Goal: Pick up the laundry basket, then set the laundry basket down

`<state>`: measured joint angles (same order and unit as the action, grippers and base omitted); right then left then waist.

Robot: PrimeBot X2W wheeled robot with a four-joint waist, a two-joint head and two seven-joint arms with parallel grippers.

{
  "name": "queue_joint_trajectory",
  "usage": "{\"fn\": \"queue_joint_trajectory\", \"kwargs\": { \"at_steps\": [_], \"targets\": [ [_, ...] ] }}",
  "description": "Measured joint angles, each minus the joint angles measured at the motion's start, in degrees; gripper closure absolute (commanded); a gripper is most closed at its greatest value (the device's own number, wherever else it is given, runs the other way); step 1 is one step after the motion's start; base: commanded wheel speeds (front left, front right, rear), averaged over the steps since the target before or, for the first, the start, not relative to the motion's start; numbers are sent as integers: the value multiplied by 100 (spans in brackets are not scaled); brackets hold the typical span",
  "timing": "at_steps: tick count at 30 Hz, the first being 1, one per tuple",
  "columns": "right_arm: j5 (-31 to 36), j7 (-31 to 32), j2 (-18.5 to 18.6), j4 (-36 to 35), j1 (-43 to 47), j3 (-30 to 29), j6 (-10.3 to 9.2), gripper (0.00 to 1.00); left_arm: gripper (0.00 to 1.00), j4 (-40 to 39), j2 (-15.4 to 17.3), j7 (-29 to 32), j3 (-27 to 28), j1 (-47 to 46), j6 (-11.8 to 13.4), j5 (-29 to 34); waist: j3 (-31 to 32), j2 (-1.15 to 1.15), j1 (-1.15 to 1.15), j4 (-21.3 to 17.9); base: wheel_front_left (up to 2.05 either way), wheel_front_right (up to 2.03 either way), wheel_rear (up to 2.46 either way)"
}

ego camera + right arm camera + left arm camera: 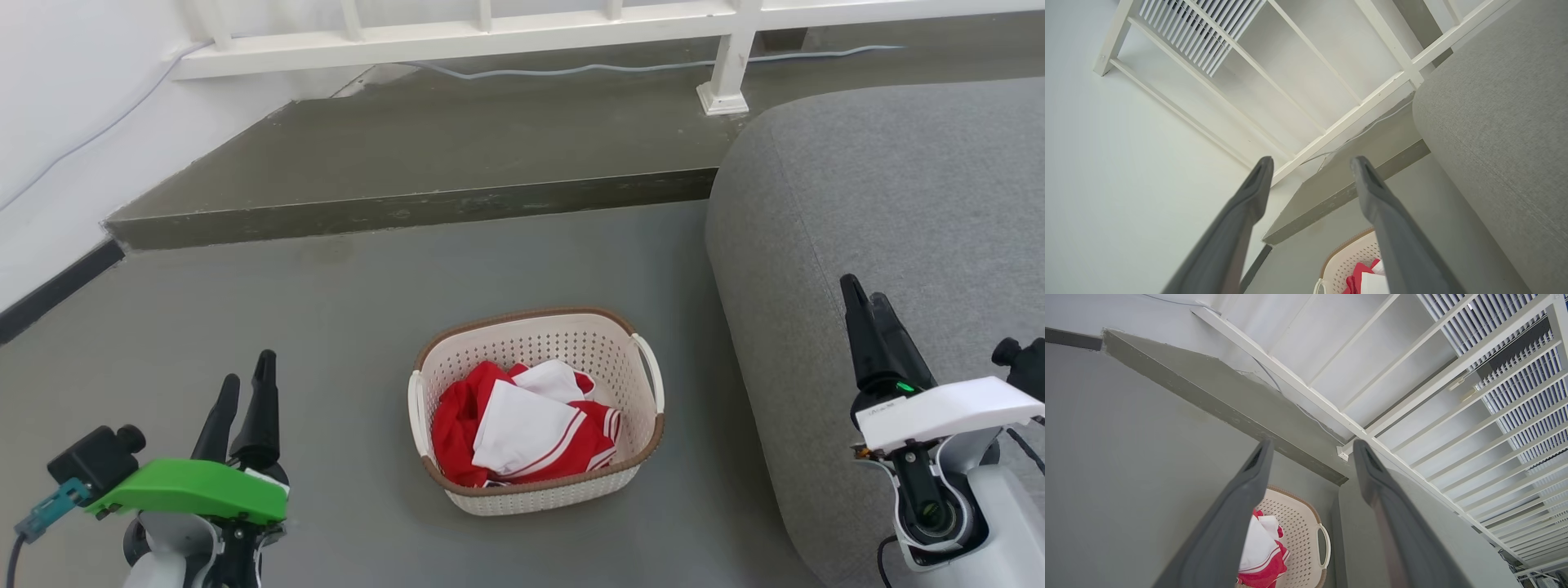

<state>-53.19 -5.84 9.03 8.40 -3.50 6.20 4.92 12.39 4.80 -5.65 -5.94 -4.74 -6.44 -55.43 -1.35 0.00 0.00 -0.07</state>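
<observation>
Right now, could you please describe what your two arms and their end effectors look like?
Both end in two long, dark, tapering fingers on pale grey wrists. The left end effector carries a bright green cover, a black camera block and a teal plug. The right end effector carries a white cover, a small green light and a black cable.

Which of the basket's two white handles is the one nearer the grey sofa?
The right handle, on the end of the basket facing the grey sofa; the left handle is on the far end, toward the left end effector.
</observation>
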Motion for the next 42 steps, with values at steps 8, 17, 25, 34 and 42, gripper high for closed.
{"fn": "queue_joint_trajectory", "kwargs": {
  "at_steps": [8, 17, 25, 34, 42],
  "targets": [
    [702, -133, 22, -79, -56, 138, -136, 0, 0, -76, 15, -151, -204, -18, 48, 760, -39, 0, 0, -2, 0, 0, 0],
    [1396, -285, 52, -125, -68, 276, -259, 0, 0, -182, 3, -301, -282, -105, 66, 1445, -71, 0, 0, -2, 0, 0, 0],
    [1953, -428, 82, -129, -69, 413, -352, 0, 0, -200, -12, -459, -366, -107, 101, 2059, -93, 0, 0, -6, 0, 0, 0],
    [2655, -617, 140, -112, -74, 571, -447, 0, 0, -198, -12, -642, -464, -113, 149, 2889, -124, 0, 0, -15, 0, 0, 0],
    [3167, -756, 140, -74, -99, 668, -502, 0, 0, -208, -26, -778, -525, -127, 149, 3404, -157, 0, 0, -31, 0, 0, 0]
  ]
}}
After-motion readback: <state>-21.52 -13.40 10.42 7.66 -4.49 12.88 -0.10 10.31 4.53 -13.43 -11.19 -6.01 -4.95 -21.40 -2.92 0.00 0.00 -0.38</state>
